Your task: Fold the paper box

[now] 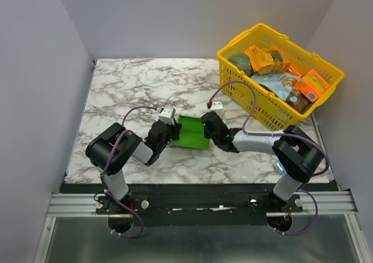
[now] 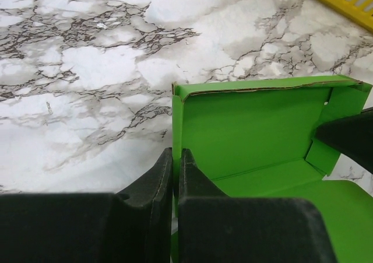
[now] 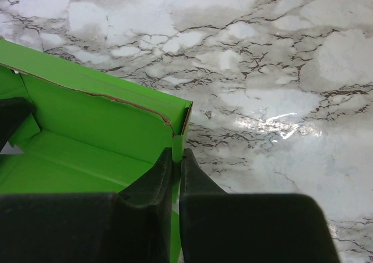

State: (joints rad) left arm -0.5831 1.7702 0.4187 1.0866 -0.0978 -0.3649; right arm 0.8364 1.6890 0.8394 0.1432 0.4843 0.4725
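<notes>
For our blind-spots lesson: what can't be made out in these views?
- Bright green card box: its side walls, top view, covered by left gripper and right gripper.
- Packets in yellow plastic basket: labels, top view, too small.
- Box floor's near part, both wrist views, behind black fingers.

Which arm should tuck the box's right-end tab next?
Right, probably: right gripper pinches the box's right wall, next to the tab. Left gripper clamps the opposite wall and can steady it.
</notes>
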